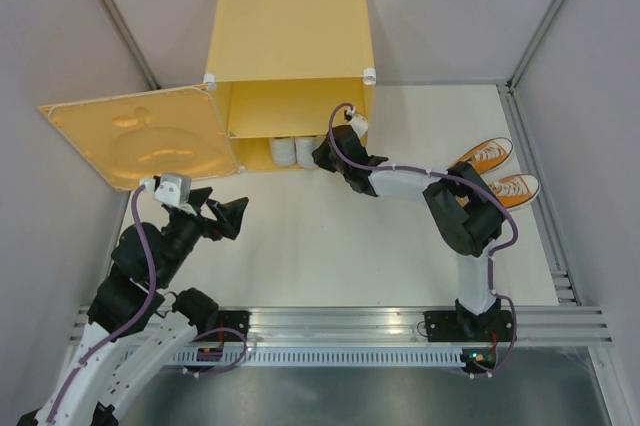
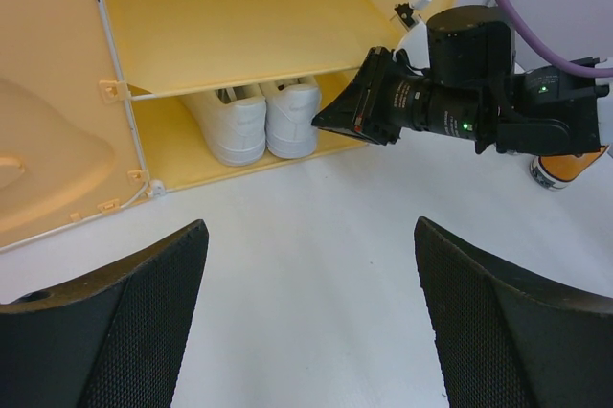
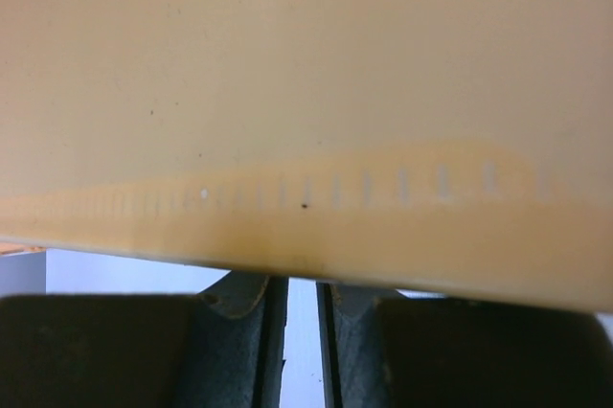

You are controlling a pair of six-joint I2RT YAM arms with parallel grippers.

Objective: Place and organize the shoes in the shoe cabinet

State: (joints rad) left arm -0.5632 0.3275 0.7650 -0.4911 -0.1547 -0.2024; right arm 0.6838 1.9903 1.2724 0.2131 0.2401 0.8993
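Note:
The yellow-orange shoe cabinet (image 1: pixel 290 26) stands at the back with its door (image 1: pixel 140 136) swung open to the left. The white pair (image 1: pixel 283 152) sits heels-out in the lower compartment under the shelf, and also shows in the left wrist view (image 2: pixel 251 121). The orange pair (image 1: pixel 500 171) lies on the table at the right, one heel showing in the left wrist view (image 2: pixel 565 167). My right gripper (image 1: pixel 322 154) is at the cabinet's lower right front, next to the white shoes, jaws nearly together and empty (image 3: pixel 302 331). My left gripper (image 1: pixel 236 218) is open and empty (image 2: pixel 311 312) over bare table.
A yellow cabinet panel (image 3: pixel 287 92) fills the right wrist view, very close. Grey walls enclose the white table (image 1: pixel 330 246). A metal rail (image 1: pixel 350 331) runs along the near edge. The open door stands just behind my left arm.

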